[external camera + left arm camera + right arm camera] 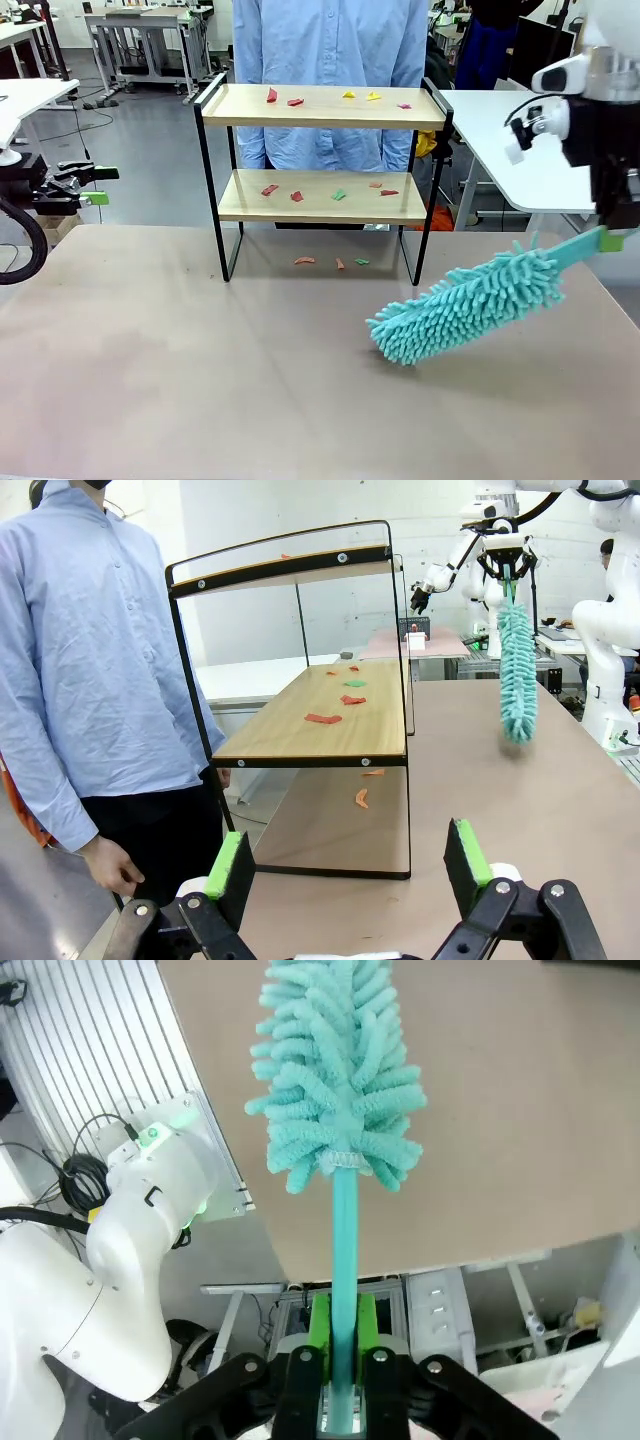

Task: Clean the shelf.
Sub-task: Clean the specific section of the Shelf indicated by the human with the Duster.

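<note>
Clamps right gripper [612, 238] on teal duster [470, 305] handle, long axis 2 to 8 o'clock, shelf [322, 118] at 10 o'clock from head; leaves left gripper [95, 187] jaws apart, empty, farther off at 9 o'clock.

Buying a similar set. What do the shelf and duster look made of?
The shelf boards look like pale matte wood or laminate, with faint grain; its thin frame looks like black-painted metal, with screw heads. The duster looks like fluffy teal microfibre strands on a smooth plastic handle.
</note>
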Motion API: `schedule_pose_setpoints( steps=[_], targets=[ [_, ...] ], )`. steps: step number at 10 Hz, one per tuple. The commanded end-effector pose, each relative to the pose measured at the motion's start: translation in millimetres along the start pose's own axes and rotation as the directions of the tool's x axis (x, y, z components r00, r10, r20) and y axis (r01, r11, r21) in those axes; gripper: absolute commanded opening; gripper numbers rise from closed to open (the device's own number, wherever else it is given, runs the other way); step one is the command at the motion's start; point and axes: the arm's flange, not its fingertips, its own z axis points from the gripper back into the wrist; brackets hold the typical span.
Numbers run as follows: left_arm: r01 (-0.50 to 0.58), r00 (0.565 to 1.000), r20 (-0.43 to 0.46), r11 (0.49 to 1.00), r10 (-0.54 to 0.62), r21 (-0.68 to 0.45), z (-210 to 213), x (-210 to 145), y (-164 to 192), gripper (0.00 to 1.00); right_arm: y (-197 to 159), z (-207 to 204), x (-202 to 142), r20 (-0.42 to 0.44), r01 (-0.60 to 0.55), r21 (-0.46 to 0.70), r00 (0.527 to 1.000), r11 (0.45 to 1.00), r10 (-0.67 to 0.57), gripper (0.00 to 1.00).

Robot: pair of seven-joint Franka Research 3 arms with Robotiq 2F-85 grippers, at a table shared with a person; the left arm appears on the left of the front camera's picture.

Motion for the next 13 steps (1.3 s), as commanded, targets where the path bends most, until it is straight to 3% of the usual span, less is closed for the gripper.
schedule_pose_setpoints(
  steps=[1,4,5,13],
  targets=[
    [0.012,1.0,0.004,1.0,-0.012,0.001,-1,2,-2,1.0,-7,-7,16,0.06,-0.08,0.029,0.995,0.996,0.078,0.13],
    [0.012,1.0,0.004,1.0,-0.012,0.001,-1,2,-2,1.0,-12,-10,28,0.119,-0.066,0.054,0.991,0.996,0.059,0.13],
    [0.012,1.0,0.004,1.0,-0.012,0.001,-1,2,-2,1.0,-5,-13,29,0.054,-0.069,0.045,0.996,0.997,0.067,0.13],
    [0.012,1.0,0.004,1.0,-0.012,0.001,-1,2,-2,1.0,-5,-13,29,0.054,-0.069,0.045,0.996,0.997,0.067,0.13]
  ],
)
